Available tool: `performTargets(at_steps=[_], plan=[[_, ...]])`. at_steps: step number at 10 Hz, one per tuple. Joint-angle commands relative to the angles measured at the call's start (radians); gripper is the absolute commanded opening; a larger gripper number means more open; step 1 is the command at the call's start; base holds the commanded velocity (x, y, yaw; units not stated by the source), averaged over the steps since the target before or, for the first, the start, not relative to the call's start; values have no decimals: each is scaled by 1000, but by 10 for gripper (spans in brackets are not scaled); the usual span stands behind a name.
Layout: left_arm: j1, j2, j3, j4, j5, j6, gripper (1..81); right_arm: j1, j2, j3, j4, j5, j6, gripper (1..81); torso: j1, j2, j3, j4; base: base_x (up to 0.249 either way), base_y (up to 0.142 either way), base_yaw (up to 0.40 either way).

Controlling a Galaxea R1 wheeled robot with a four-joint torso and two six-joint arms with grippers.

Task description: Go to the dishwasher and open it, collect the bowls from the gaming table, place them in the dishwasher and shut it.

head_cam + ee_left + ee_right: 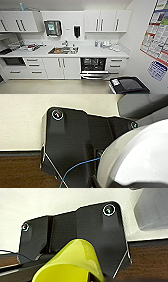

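Two bowls ride with the robot, by the look of it: a white bowl (135,156) looms large at the left wrist and a yellow bowl (72,263) at the right wrist. Whether either gripper is apart, together or clamped on its bowl cannot be told, since the fingers are hidden behind the dark plates.

Ahead, the dishwasher (93,65) sits under the counter (87,52), right of the sink (63,50) and between the white cabinet doors (62,67) and a stack of drawers (115,66). Its door (94,74) is dropped open and the dark racks show inside. A black bin (129,86) stands on the floor near its right.

Judging from this, the step in hand is the approach. Doing it well means lining up squarely with the open door, staying wide of the bin, stopping short of the lowered door, and keeping both bowls level.
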Motion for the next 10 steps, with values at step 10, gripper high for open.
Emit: performTargets(at_steps=[10], plan=[[-33, -19, 2, 4, 18, 4, 10, 43, -11, 0, -5, -43, -2, 10, 0, 0, 0, 0, 119, 0, 0]])
